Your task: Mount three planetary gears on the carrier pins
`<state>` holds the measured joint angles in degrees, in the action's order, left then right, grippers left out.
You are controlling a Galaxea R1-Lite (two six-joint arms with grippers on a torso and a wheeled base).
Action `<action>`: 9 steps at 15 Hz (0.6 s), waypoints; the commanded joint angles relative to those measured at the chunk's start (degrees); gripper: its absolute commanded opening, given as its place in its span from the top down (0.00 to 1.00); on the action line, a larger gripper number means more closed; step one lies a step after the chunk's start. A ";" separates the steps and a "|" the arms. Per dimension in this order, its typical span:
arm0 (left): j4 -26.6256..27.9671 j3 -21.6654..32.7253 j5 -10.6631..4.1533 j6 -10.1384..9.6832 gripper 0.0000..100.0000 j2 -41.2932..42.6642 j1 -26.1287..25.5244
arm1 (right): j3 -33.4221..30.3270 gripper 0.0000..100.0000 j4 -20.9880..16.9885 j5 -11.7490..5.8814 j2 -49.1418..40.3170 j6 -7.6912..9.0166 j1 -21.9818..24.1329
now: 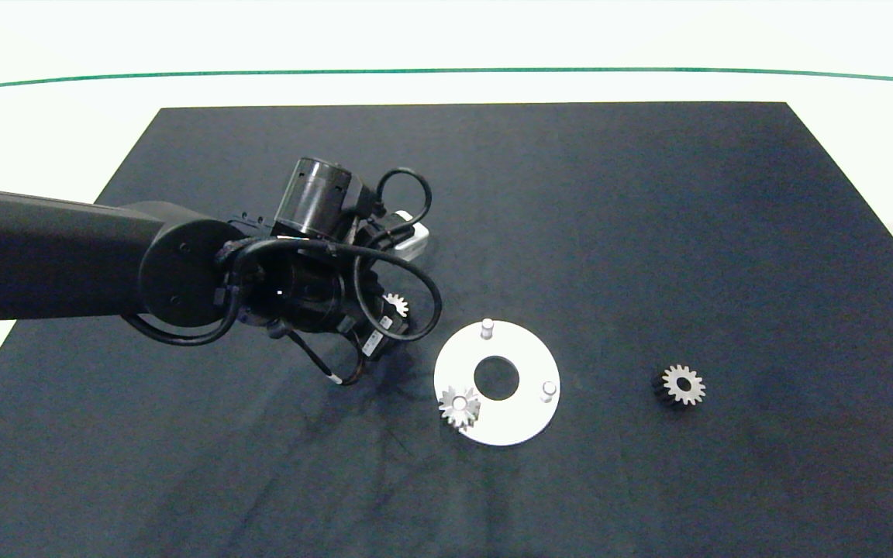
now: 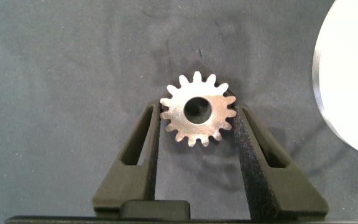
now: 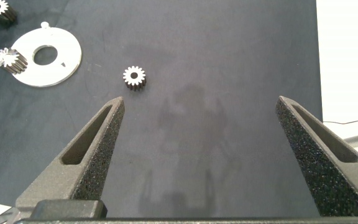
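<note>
The white disc (image 1: 524,418) lies on the black mat with its carrier pins upright: two bare pins (image 1: 486,327) (image 1: 547,390), and a third carrying one planetary gear (image 1: 460,405). A second gear (image 1: 396,304) (image 2: 197,115) lies flat on the mat just left of the disc. My left gripper (image 1: 388,311) (image 2: 197,112) points down over it, its fingers (image 2: 145,140) pressed against the teeth on both sides. A third gear (image 1: 680,384) (image 3: 133,76) rests on the mat right of the disc. My right gripper (image 3: 201,102) hovers open and empty, well back from that gear and outside the head view.
The black mat (image 1: 648,232) covers most of the white table, with a green line (image 1: 446,70) along the far side. The left arm's body and cables (image 1: 408,287) hang over the mat left of the disc (image 2: 353,74) (image 3: 45,57).
</note>
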<state>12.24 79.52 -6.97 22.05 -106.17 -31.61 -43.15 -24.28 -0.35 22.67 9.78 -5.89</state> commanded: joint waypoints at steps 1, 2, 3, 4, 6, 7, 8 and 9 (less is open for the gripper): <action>-0.02 0.02 -0.06 -0.08 0.87 0.44 -0.03 | 0.00 0.00 -0.15 -0.09 0.00 0.07 0.00; 0.07 0.02 -0.06 -0.08 0.89 0.44 -0.03 | 0.00 0.00 -0.15 0.00 0.00 0.07 0.00; 0.07 -0.07 -0.06 0.01 0.92 0.44 -0.03 | 0.00 0.00 -0.15 0.00 0.00 -0.02 0.00; 0.07 0.02 -0.15 -0.08 0.93 0.44 -0.12 | 0.00 0.00 -0.15 0.00 0.00 0.07 0.00; 0.07 -0.15 -0.15 -0.08 0.96 0.79 -1.09 | 0.00 0.00 -0.15 -0.09 0.00 0.07 0.00; 0.07 -0.51 -0.15 -0.08 0.96 1.49 -2.14 | 0.00 0.00 -0.15 0.00 0.00 0.07 0.00; 0.07 -0.59 -0.15 -0.61 0.96 1.75 -3.02 | 0.00 0.00 -0.15 0.00 0.00 0.07 0.00; -0.02 -0.59 -0.32 -1.31 0.96 1.93 -4.16 | 0.00 0.00 -0.15 0.00 0.00 0.07 0.00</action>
<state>12.20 79.02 -7.22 20.78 -104.88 -34.80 -43.15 -24.31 -0.35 22.67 9.78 -5.89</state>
